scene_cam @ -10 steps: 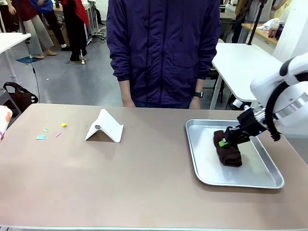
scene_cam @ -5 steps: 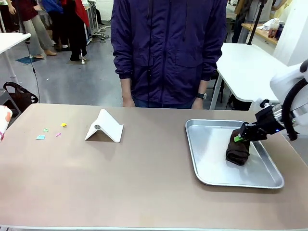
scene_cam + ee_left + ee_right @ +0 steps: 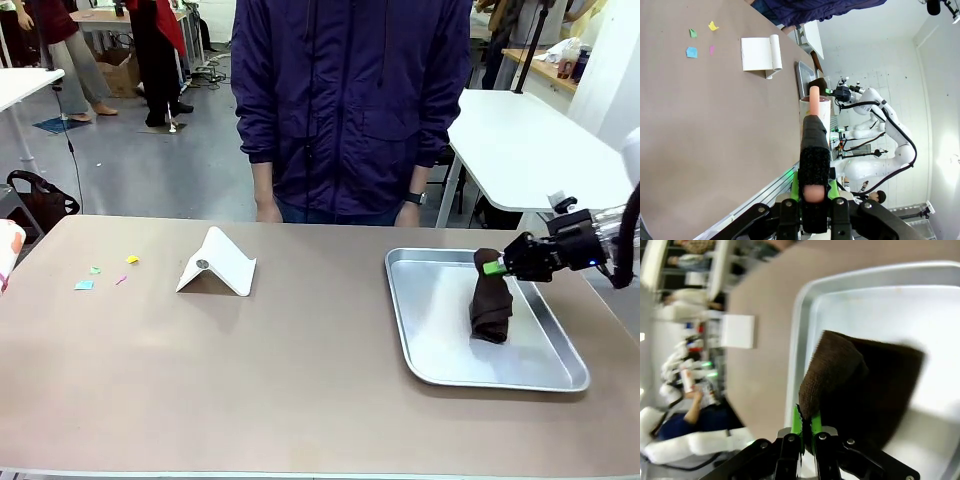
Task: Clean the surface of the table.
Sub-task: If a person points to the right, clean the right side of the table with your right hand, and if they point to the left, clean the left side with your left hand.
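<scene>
Here the right hand [image 3: 492, 267] reaches in from the right, over the silver tray [image 3: 401, 322], with its fingers pinched narrow on the top end of a dark brown cloth [image 3: 491, 305]. The cloth hangs down from the grip in a loose fold, and its lower end reaches the tray floor. In the right wrist view the green pads press together on one edge of the fabric. The tray sits on the right part of the surface [image 3: 300, 390], the broad brownish table top. On the surface's left part lie a few small coloured paper scraps [image 3: 84, 285], yellow, green, blue and pink, close together. Just to their right stands a white folded card [image 3: 222, 262], tent-shaped, well apart from the tray. In the left wrist view the left hand [image 3: 814, 192] is clamped on a dark rough-textured tool [image 3: 814, 150] with a pinkish end, held between its green pads above the near edge of the surface; what the tool is I cannot tell. A person [image 3: 350, 100] in a dark blue jacket stands at the far edge, arms down at the sides.
</scene>
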You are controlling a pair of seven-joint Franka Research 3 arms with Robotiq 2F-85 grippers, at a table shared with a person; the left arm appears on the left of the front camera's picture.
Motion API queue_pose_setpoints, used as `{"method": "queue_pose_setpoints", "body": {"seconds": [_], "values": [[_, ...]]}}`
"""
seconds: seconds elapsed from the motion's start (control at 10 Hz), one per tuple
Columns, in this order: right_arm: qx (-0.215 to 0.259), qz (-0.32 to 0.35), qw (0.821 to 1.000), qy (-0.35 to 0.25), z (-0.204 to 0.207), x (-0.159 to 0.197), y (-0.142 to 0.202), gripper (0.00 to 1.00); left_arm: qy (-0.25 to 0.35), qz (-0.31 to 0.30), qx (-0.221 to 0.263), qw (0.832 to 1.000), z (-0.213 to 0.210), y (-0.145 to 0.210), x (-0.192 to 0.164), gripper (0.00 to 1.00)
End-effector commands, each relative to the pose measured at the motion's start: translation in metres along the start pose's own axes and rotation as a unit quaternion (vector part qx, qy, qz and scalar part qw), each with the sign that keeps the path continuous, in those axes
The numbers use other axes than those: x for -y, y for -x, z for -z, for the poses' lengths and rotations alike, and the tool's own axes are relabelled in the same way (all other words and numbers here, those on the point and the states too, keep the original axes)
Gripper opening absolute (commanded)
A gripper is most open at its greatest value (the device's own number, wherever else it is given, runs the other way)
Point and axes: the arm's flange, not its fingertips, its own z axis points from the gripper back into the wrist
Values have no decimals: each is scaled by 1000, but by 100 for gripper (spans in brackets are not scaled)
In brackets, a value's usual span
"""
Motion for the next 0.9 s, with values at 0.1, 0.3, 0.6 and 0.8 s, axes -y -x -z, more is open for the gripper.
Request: {"method": "queue_pose_setpoints", "body": {"seconds": [0.1,0.3,0.6,0.8], "values": [[-40,5,977,-208,-38,4,1,7,-2,-6,-4,1000,1,1,5,14],[-40,-4,973,-229,-60,-14,17,7,-2,-6,-4,1000,1,1,5,14],[-12,13,962,-274,-101,-52,64,7,-2,-6,-4,1000,1,1,5,14],[17,2,963,-270,-115,-63,92,7,-2,-6,-4,1000,1,1,5,14]]}}
